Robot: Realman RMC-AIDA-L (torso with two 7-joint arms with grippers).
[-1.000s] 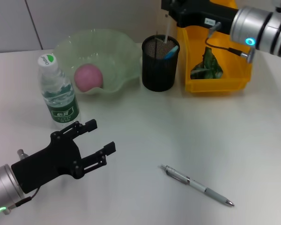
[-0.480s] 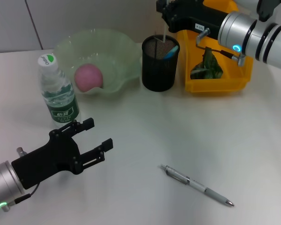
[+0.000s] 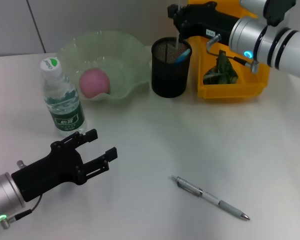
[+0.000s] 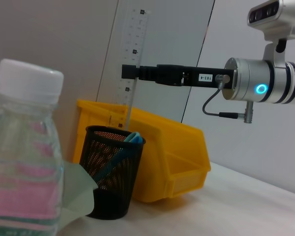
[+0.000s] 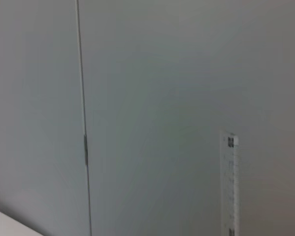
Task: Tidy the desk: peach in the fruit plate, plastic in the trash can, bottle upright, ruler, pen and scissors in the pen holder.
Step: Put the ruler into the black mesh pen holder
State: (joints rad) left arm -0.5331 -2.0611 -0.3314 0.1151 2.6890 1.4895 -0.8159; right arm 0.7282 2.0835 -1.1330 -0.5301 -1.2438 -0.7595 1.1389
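My right gripper is shut on the clear ruler, which stands upright over the black mesh pen holder with its lower end inside the rim. The ruler's top also shows in the right wrist view. A light blue scissors handle pokes out of the holder. The pink peach lies in the pale green fruit plate. The bottle stands upright beside it. Green plastic sits in the yellow trash can. A silver pen lies on the desk. My left gripper hovers open below the bottle.
The fruit plate, pen holder and trash can stand close together in a row along the back of the white desk. The bottle is just beyond my left gripper's fingers. A grey wall panel rises behind the desk.
My right gripper has lowered the ruler a little over the pen holder. My left gripper has drawn back a little toward the near left edge.
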